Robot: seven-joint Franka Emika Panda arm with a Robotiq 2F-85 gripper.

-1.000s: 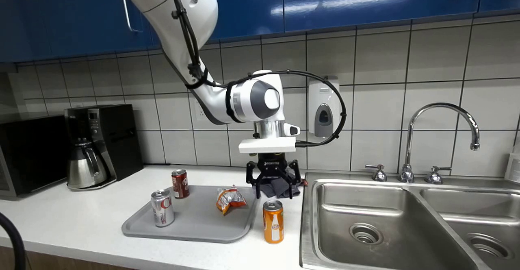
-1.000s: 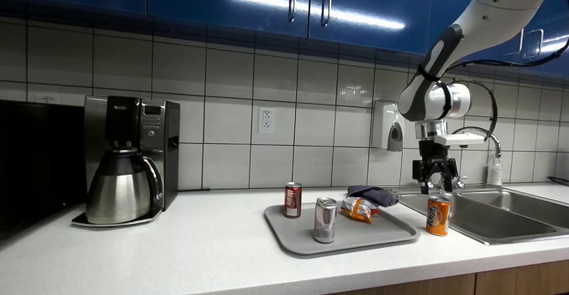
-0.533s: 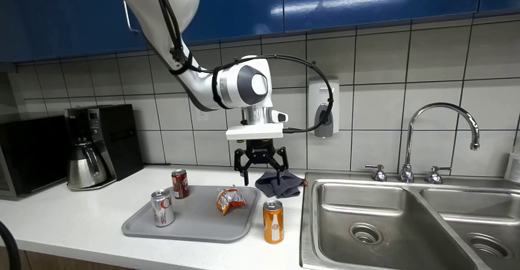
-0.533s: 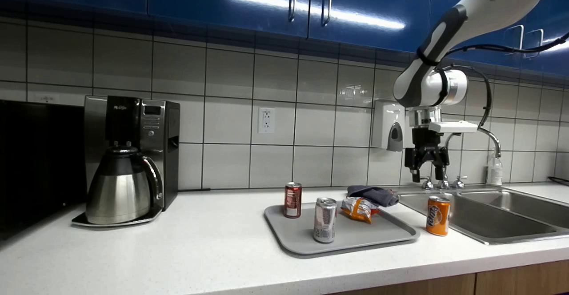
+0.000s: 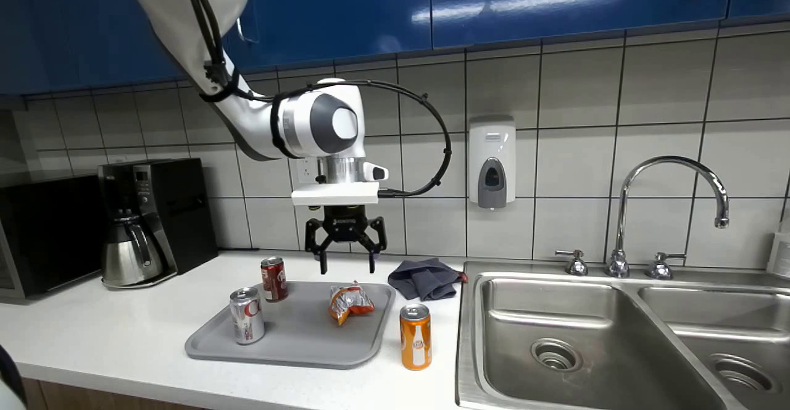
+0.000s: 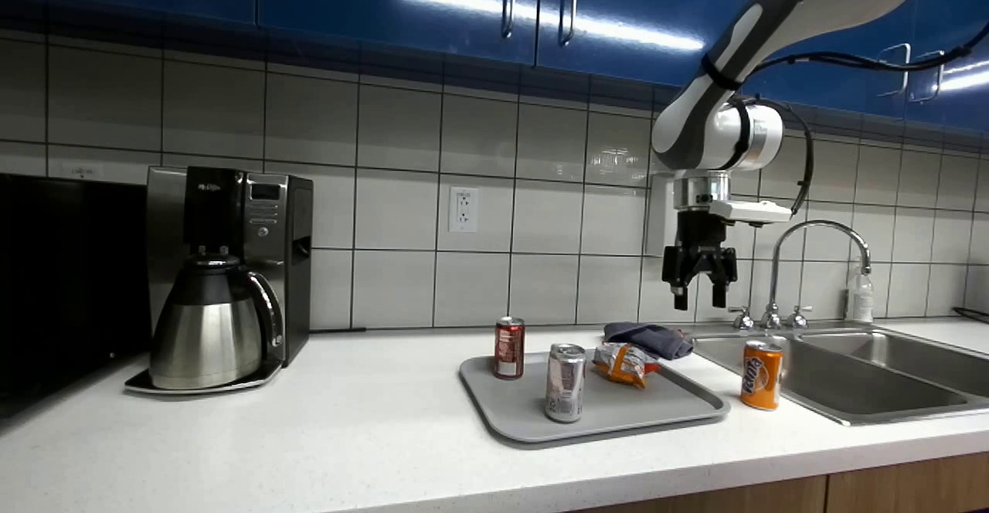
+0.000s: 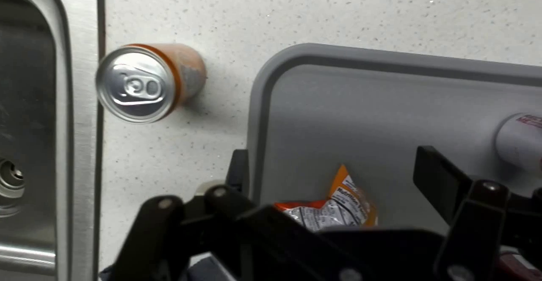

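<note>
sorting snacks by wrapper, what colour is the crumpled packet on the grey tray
Orange and silver, with some red; the packet shows best in an exterior view.

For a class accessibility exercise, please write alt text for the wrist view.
Looking down past the robot's open, empty hand: a gray tray holding a crumpled snack bag and, cut off at right, a pale can. An orange can stands on the counter between tray and sink.

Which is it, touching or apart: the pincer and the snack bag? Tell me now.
Apart. In an exterior view, the open pincer hangs higher than the snack bag, with a clear gap between them.
</note>
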